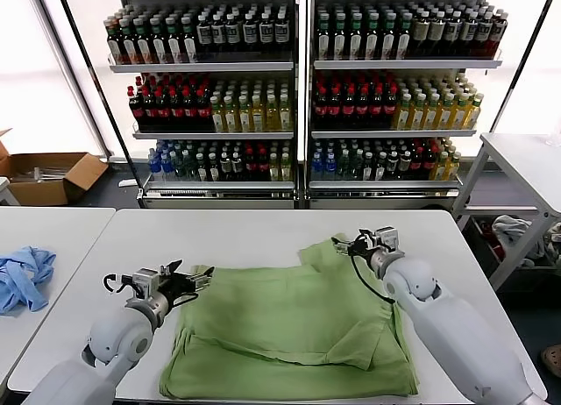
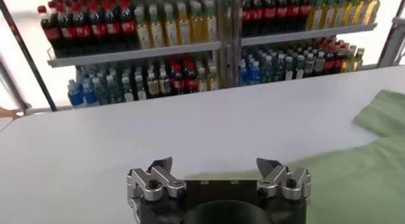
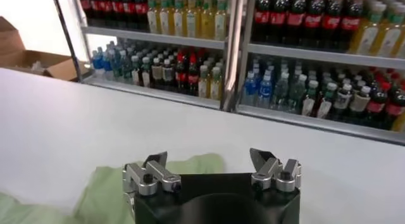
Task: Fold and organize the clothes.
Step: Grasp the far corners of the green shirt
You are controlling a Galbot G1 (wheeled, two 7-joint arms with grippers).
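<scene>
**Soft green shirt lies rumpled between two open grippers**

At the far left, on a neighbouring white surface, a light blue garment (image 1: 24,277) sits in a crumpled heap, with an open cardboard box (image 1: 48,177) on the floor behind it.

On the smooth white desk (image 1: 237,234), the left gripper (image 1: 195,279) hangs at the left edge of the shirt, its metal fingers (image 2: 152,179) spread wide and holding nothing; in the left wrist view, bare desk shows between them and green cloth begins just beyond.

The clothes (image 1: 294,330), one light green shirt of soft, matte fabric, lie spread across the middle of the desk in a roughly rectangular shape. The cloth is creased, with a folded flap lying over its right lower part and a small flap sticking up at its far edge.

The right gripper (image 1: 358,245) sits at the shirt's far right corner, near that raised flap. Its fingers (image 3: 262,165) are also fully apart and empty, with a rounded lobe of green fabric lying under one of them.

Behind the desk stand metal shelves (image 1: 298,67) packed with rows of plastic bottles, dark, yellow and clear.
</scene>
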